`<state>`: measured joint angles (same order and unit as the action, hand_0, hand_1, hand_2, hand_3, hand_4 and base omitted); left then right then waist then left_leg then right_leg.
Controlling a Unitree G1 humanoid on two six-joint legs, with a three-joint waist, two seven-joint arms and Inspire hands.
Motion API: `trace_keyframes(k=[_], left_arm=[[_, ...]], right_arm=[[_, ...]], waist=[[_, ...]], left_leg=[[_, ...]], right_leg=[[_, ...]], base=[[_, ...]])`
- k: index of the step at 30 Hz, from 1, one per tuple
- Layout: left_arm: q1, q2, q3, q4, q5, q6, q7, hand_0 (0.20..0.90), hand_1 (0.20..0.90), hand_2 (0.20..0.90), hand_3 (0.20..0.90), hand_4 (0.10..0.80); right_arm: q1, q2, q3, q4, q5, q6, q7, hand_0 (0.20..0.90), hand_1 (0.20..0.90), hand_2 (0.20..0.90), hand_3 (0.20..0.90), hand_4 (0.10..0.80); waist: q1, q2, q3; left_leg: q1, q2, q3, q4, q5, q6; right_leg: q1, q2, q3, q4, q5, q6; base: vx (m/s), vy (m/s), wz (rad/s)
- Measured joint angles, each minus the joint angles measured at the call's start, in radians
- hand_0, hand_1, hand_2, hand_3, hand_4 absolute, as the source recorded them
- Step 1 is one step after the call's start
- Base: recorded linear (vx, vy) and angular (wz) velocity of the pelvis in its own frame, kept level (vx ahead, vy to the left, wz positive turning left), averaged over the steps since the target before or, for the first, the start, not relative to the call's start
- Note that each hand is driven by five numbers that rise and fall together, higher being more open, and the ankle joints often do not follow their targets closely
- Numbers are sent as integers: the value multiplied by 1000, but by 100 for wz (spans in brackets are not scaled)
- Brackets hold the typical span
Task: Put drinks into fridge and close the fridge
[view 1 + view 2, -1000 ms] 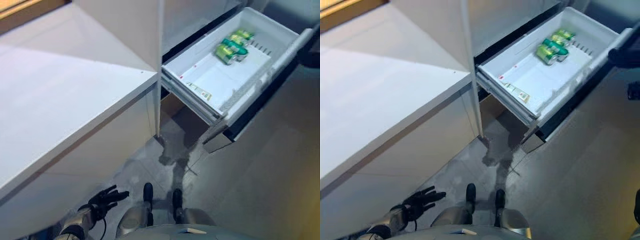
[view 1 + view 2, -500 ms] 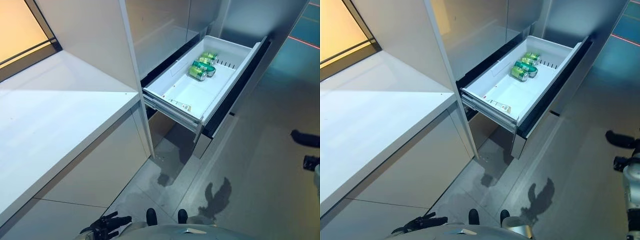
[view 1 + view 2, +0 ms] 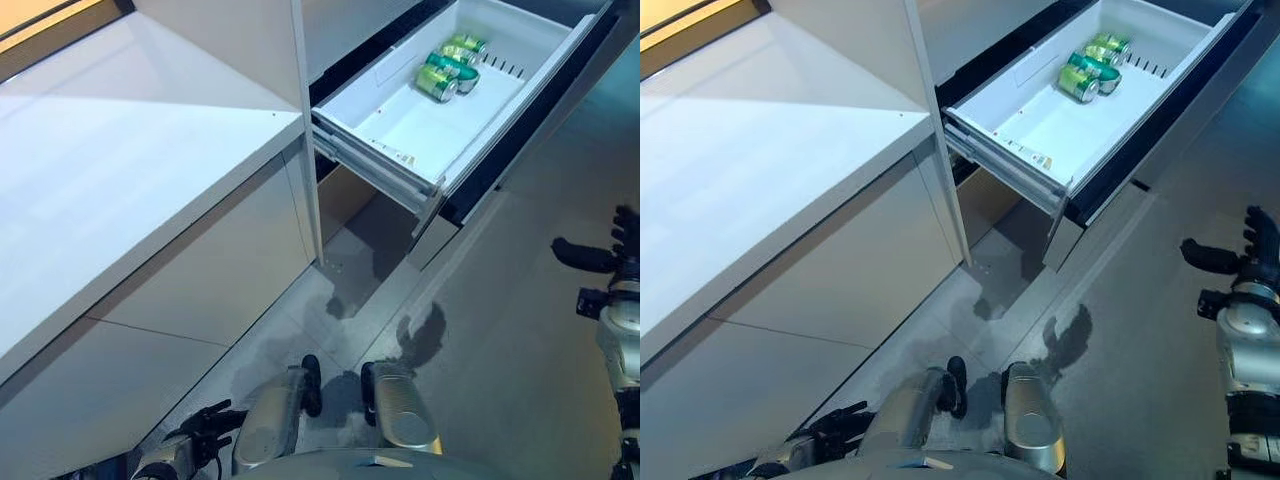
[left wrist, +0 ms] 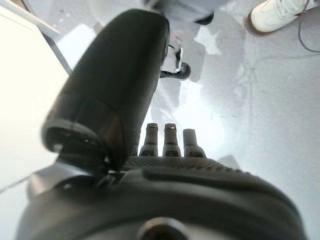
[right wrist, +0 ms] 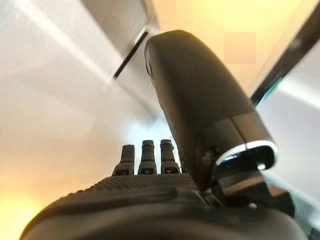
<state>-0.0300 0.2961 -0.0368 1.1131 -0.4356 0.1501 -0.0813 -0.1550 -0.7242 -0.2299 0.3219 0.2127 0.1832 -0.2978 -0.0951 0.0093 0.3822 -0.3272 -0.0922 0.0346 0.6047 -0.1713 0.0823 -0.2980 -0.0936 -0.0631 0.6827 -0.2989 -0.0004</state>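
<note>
With the green cans [image 3: 447, 67] already laid in the pulled-out fridge drawer [image 3: 400, 125], well ahead of the empty, straight-fingered right hand [image 3: 1232, 262], closing is judged next: the drawer front must be reached and pushed in, the left hand [image 3: 205, 436] hanging low, relaxed.

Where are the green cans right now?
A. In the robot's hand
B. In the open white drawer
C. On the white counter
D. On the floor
B. The green cans lie on their sides at the far end of the pulled-out white drawer, and neither hand holds one.
</note>
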Motion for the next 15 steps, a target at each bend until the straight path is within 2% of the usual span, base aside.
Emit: trace_keyframes(k=[7, 10, 15], left_arm=[[-49, 3, -7, -2, -18, 2, 14, 900, 900, 900, 900, 800], [-77, 6, -13, -2, -38, 4, 16, 900, 900, 900, 900, 800], [-96, 6, -46, -5, -44, 3, 15, 900, 900, 900, 900, 800]], right_arm=[[-103, -4, 107, 27, -1, -6, 64, 900, 900, 900, 900, 800], [-200, -39, 181, 36, -7, -6, 88, 900, 900, 900, 900, 800], [-325, -57, 290, 86, -17, -10, 119, 900, 900, 900, 900, 800]], waist=[[15, 17, 36], [13, 23, 77], [14, 40, 99]], left_leg=[[-75, -1, 7, 85, -11, -1], [-131, -2, 24, 115, -11, -1], [-167, 1, 26, 128, -10, -2]], right_leg=[[-81, -6, 7, 97, -17, -4], [-150, -10, 25, 145, -17, -4], [-191, -8, 27, 161, -13, -9]], base=[[-29, 5, 0], [-55, 11, -8], [-59, 4, -2]])
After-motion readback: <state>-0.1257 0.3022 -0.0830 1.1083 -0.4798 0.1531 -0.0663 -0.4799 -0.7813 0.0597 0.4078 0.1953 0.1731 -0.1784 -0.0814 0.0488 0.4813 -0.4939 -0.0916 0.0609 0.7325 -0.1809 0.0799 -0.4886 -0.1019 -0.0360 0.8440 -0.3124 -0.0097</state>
